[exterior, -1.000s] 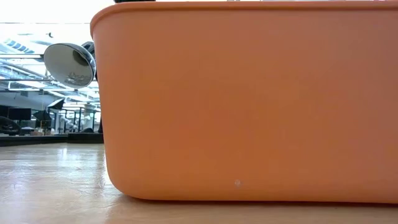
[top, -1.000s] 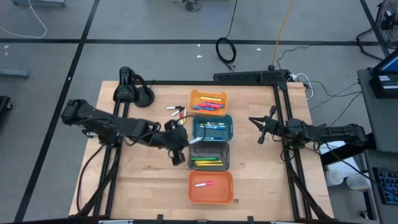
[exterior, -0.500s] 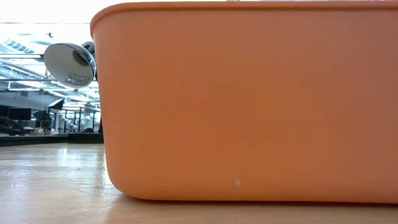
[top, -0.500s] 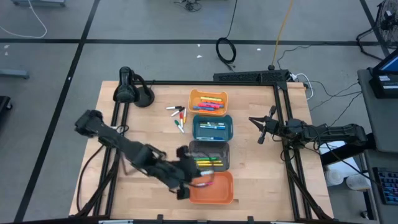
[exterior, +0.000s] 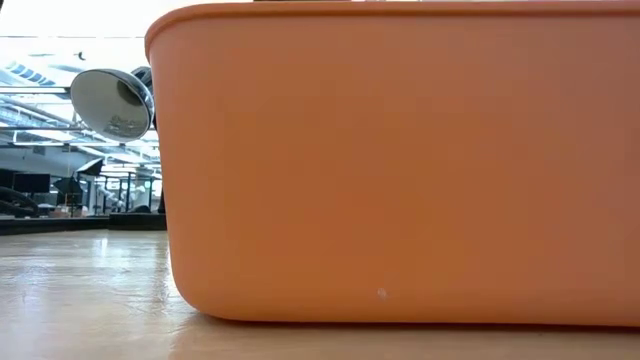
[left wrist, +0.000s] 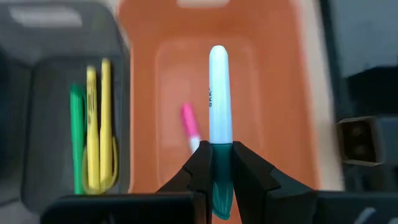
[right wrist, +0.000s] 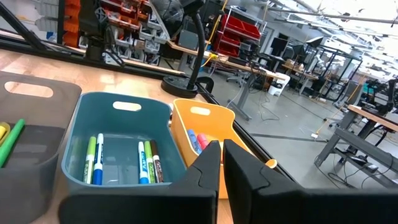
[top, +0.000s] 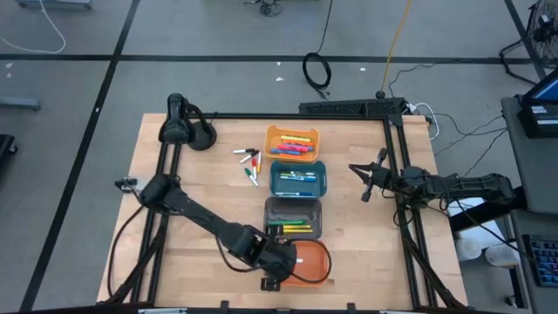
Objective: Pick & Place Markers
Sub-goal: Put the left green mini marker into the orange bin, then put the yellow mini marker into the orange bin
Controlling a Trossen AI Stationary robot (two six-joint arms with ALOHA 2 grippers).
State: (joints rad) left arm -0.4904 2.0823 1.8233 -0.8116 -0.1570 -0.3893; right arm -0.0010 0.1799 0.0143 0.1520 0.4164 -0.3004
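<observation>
My left gripper hovers over the orange bin at the table's near edge, shut on a marker with a white barrel and a teal end. A pink marker lies on that bin's floor. Next to it, the grey bin holds yellow and green markers. The teal bin and the light orange bin also hold markers. Several loose markers lie on the table left of the bins. My right gripper waits shut at the right side. My left gripper pinches the marker's teal end between its two fingers. The fingers slant steeply down from the table's left side and lie along the marker. The white barrel sticks out past the fingertips, clear above the orange bin's floor.
The four bins stand in a row from far to near down the table's middle. A black lamp-like stand sits at the far left corner. The orange bin's wall fills the low view. Bare wood lies left and right of the bins.
My left gripper has swept from beside the teal and grey bins toward the table's near edge and a little down, tipping steeper. It now hangs over the orange bin, still shut on the marker.
</observation>
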